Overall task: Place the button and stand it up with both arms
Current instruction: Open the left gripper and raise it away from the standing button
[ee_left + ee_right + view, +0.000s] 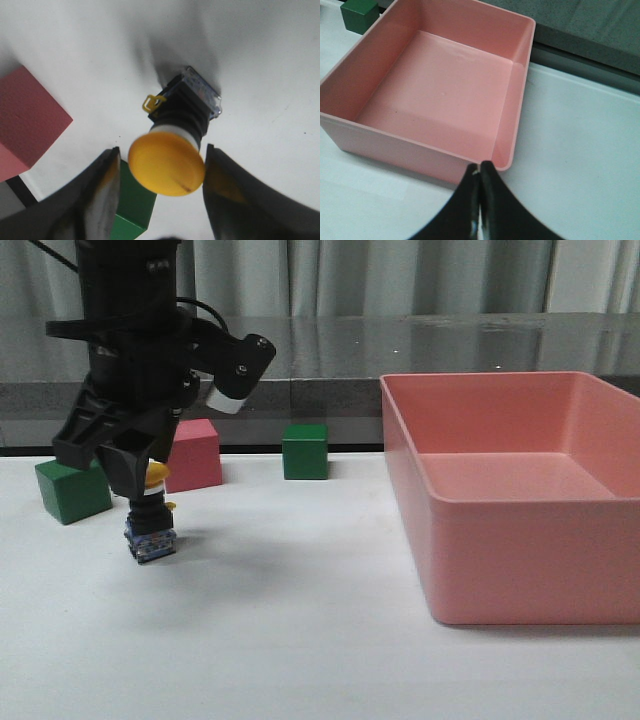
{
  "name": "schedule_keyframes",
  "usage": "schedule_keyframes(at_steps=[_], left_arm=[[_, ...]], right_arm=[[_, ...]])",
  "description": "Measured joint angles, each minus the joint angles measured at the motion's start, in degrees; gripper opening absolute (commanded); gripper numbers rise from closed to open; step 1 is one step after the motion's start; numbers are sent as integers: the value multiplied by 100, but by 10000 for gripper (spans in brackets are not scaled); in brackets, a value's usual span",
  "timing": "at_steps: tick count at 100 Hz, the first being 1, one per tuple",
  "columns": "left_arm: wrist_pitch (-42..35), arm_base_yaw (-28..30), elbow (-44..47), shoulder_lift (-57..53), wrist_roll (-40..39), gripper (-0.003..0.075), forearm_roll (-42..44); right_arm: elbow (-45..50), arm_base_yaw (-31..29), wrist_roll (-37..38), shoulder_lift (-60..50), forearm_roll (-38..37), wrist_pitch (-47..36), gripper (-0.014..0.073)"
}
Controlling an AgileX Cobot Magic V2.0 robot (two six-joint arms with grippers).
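The button [150, 525] stands on its blue-grey base on the white table at the left, yellow cap up and leaning slightly. In the left wrist view the button [185, 115] shows its cap toward the camera. My left gripper [140, 485] hangs over it, open, with its fingers on either side of the cap [162, 148]. A gap shows on one side, and the other finger [225, 185] is close to the cap's edge. My right gripper [481, 165] is shut and empty, above the table by a corner of the pink bin. It is out of the front view.
A large pink bin [500, 540] stands at the right, seen empty from the right wrist [520, 75]. A green cube [73, 490] and a pink cube [195, 453] sit just behind the button. Another green cube [305, 451] sits mid-table.
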Motion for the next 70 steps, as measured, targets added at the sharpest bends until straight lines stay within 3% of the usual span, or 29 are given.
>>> schedule_keyframes(at_steps=[25, 56, 63, 70], left_arm=[[62, 0, -3, 0, 0, 371, -22], [857, 161, -3, -684, 0, 362, 50], [1004, 280, -3, -964, -166, 298, 50], [1079, 400, -3, -1245, -722, 186, 24]], right_arm=[[0, 0, 0, 0, 0, 0, -60], [0, 0, 0, 0, 0, 0, -60], [0, 0, 0, 0, 0, 0, -60], [0, 0, 0, 0, 0, 0, -60]])
